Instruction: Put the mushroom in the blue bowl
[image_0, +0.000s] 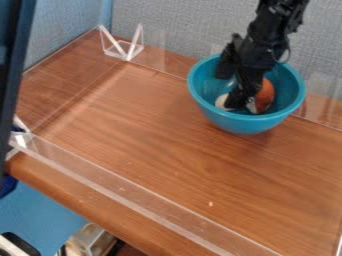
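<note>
The blue bowl (257, 122) stands at the far right of the wooden table. Inside it lies the mushroom (266, 94), its reddish-brown cap to the right and a bit of the cream stem at the left. My black gripper (245, 92) reaches steeply down into the bowl, right over the mushroom. One dark finger (241, 99) stands between stem and cap and hides the mushroom's middle. The jaws look spread apart, no longer clamped on it.
Low clear acrylic walls (94, 165) run around the wooden tabletop (134, 110). A clear bracket (123, 46) stands at the back left corner. A grey padded wall rises behind the table.
</note>
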